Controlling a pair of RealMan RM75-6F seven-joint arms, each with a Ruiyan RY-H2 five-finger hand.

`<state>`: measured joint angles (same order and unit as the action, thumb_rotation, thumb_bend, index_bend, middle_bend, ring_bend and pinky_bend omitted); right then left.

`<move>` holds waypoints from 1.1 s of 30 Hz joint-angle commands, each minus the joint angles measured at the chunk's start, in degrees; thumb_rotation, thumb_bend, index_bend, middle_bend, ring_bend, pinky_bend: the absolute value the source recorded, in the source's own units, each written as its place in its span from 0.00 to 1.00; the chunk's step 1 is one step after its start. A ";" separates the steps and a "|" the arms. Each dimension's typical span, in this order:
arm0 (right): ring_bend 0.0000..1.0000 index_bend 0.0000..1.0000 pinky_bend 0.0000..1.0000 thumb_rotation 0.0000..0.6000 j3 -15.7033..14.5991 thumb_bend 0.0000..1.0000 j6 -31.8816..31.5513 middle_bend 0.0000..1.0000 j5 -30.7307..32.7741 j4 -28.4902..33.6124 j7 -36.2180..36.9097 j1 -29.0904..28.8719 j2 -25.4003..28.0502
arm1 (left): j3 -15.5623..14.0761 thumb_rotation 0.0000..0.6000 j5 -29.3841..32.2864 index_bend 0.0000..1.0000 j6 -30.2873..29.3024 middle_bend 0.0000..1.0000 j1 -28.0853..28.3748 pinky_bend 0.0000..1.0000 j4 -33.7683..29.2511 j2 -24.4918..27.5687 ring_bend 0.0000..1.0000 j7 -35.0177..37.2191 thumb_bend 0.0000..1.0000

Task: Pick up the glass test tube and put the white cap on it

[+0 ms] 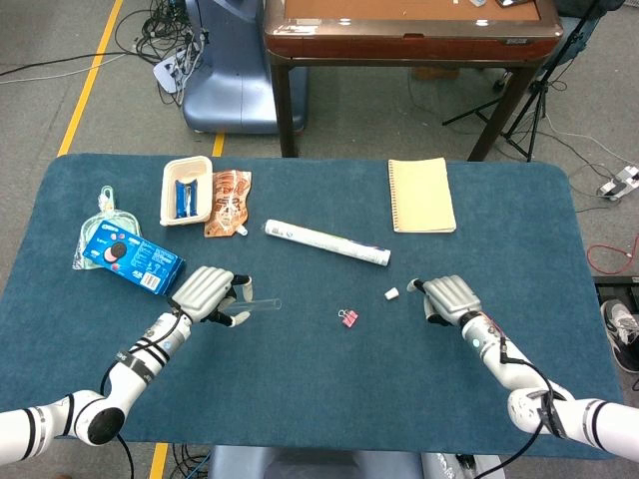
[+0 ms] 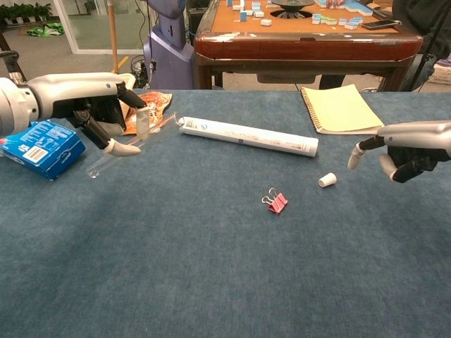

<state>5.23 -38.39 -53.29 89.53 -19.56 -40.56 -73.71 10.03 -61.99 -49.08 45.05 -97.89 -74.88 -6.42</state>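
My left hand [image 1: 207, 291] [image 2: 99, 105] holds the clear glass test tube [image 1: 260, 299] [image 2: 130, 144] above the blue table, tilted, its open end pointing toward the table's middle. The small white cap [image 1: 392, 293] [image 2: 326, 180] lies on the cloth to the right of centre. My right hand [image 1: 446, 295] [image 2: 405, 144] hovers just right of the cap, fingers apart and nothing in it, one fingertip [image 2: 354, 159] pointing down near the cap without touching it.
A pink binder clip [image 1: 348, 318] [image 2: 276, 202] lies left of the cap. A long white paper roll [image 1: 326, 242] [image 2: 246, 136] crosses behind. A yellow notebook [image 1: 420, 195], a blue cookie box [image 1: 131, 258], a snack packet [image 1: 227, 202] and a white tray [image 1: 186, 190] sit at the back and left.
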 commanded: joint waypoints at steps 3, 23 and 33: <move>1.00 0.27 1.00 0.90 -1.10 1.00 0.61 1.00 1.89 -2.42 -0.87 -1.67 -2.25 | -0.17 1.00 0.23 0.62 0.08 1.00 0.13 1.00 -0.16 -0.08 1.00 -0.21 0.26; 1.00 0.27 1.00 0.91 -2.73 1.00 -0.28 1.00 -0.70 -4.52 2.09 -3.07 -5.01 | -0.73 1.00 1.41 0.63 0.46 1.00 0.88 1.00 -0.05 -0.85 1.00 -1.33 0.26; 1.00 0.27 1.00 0.91 -3.36 1.00 -3.41 1.00 -2.64 0.70 0.96 -2.84 -2.67 | -0.93 1.00 1.73 0.63 0.31 1.00 0.99 1.00 -0.69 -0.85 1.00 -1.65 0.26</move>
<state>1.94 -41.50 -55.78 89.92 -18.38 -43.43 -76.63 9.09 -60.26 -48.77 46.04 -98.59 -75.73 -8.06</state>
